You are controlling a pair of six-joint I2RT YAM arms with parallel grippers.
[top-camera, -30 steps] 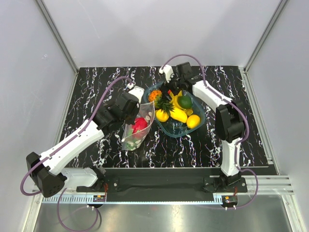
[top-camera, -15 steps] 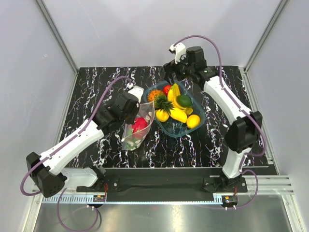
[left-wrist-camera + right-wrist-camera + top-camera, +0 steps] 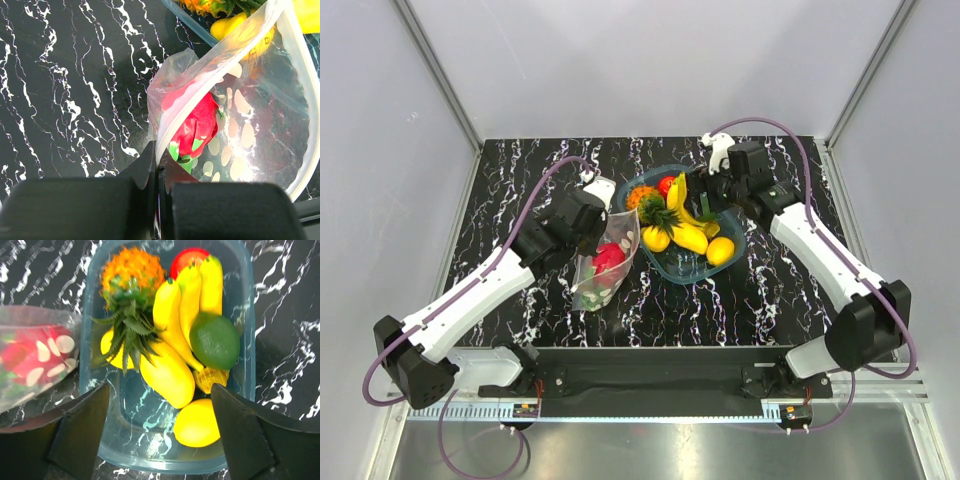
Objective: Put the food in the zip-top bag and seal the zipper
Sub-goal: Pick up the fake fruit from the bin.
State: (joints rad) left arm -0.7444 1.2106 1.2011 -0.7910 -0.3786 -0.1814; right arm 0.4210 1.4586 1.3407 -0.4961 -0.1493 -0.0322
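Dragon fruit [image 3: 197, 127]: seen inside the bag [image 3: 260, 115], low in it, red with green scales.
Bag: held upright by the left gripper, just left of the basket [image 3: 247, 340]; its mouth is held open toward the basket.
Zipper [image 3: 210, 67]: unsealed; one whitish strip is lifted away from the other side.
Left gripper [image 3: 159, 165]: closed tight on the bag's mouth edge, at the strip.
Basket: filled with a pineapple [image 3: 132, 270], bananas [image 3: 192, 300], a lime [image 3: 215, 340], a lemon [image 3: 197, 426] and a red fruit [image 3: 187, 257].
Right gripper [image 3: 160, 410]: fingers spread wide, nothing held, hung above the basket.
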